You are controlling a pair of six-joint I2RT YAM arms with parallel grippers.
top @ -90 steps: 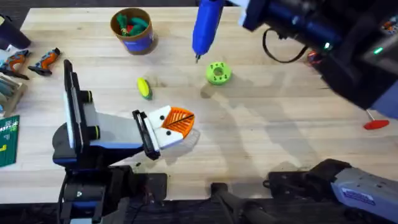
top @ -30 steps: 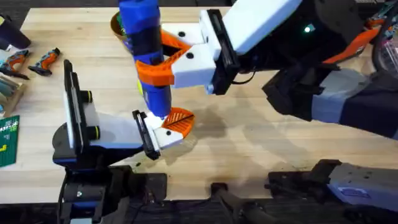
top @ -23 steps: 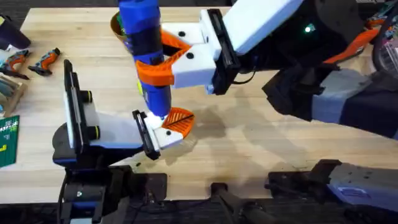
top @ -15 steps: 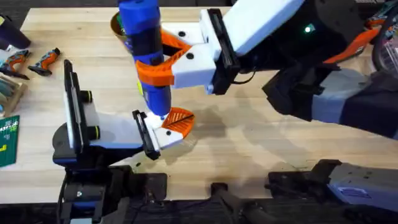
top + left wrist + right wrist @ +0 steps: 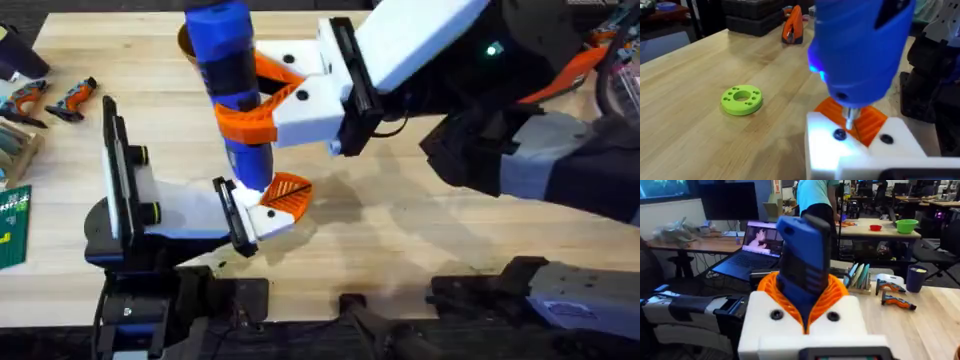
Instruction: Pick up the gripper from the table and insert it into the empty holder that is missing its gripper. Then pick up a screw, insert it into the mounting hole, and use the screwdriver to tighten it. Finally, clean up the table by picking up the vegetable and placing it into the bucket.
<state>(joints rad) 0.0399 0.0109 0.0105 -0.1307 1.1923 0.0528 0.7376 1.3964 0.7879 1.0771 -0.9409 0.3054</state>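
Note:
The blue screwdriver (image 5: pixel 235 95) stands nearly upright with my right gripper (image 5: pixel 250 105) shut on it, its orange pads (image 5: pixel 767 287) hugging the blue body (image 5: pixel 802 265). The metal bit (image 5: pixel 851 116) hangs just above the white holder (image 5: pixel 855 147) on my left gripper (image 5: pixel 285 200), beside a dark screw (image 5: pixel 839 134) seated in the mounting hole. The orange gripper tip (image 5: pixel 290 190) sits in that holder, and the left gripper looks shut. Part of the bucket's rim (image 5: pixel 184 42) peeks out behind the screwdriver. The vegetable is hidden behind the screwdriver.
A lime-green disc with holes (image 5: pixel 742 100) lies on the bare wood beyond the holder. Orange-and-black hand tools (image 5: pixel 72 97) and a green packet (image 5: pixel 12 225) sit along the left edge. The right arm (image 5: pixel 480 110) spans the upper right of the table.
Three seconds ago the screwdriver hung over the far table; it now stands over the holder. In the last second its top has leaned slightly left. The left arm has not moved.

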